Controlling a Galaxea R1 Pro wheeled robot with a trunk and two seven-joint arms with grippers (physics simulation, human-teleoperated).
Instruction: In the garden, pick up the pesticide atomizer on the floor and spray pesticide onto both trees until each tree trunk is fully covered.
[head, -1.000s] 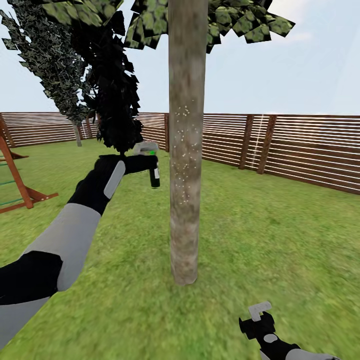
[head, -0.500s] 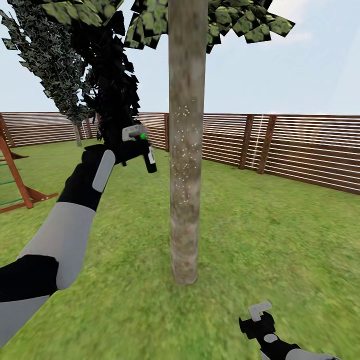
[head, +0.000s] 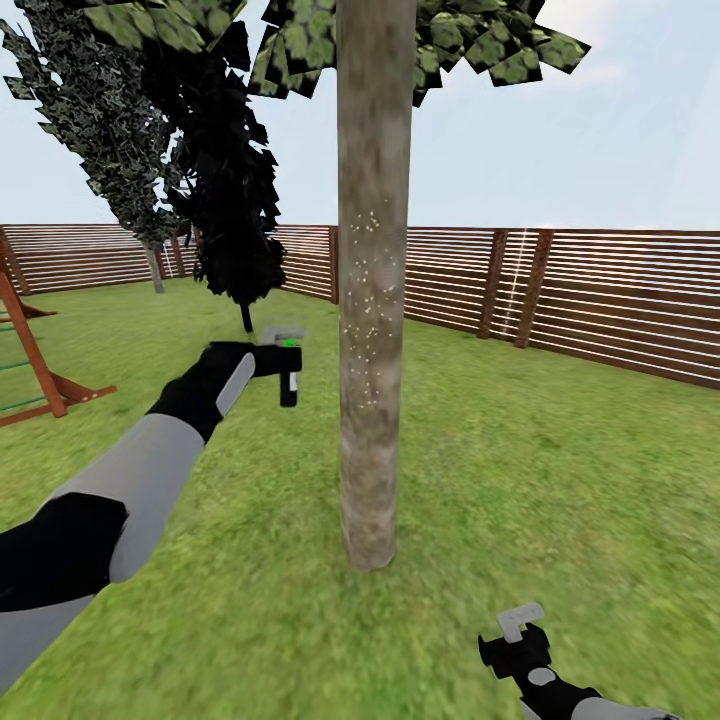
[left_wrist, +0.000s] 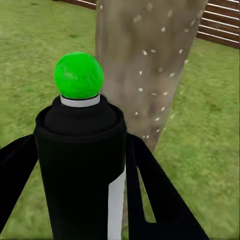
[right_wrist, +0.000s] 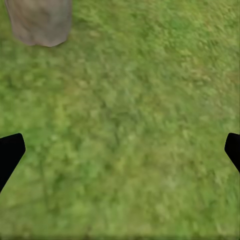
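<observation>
In the head view the left gripper is clamped on the spray bottle, which it holds upright just left of the tree trunk, at about mid-height and not touching it. White specks dot the bark there. The left wrist view shows what the head view cannot – the bottle's round black body, a pale ring and a glossy green ball on top, with the speckled, mottled trunk close behind. The right gripper hangs low over the lawn, its fingers spread wide and empty; its wrist view shows blurred grass and the trunk's base. A slatted wooden fence rings the garden.
</observation>
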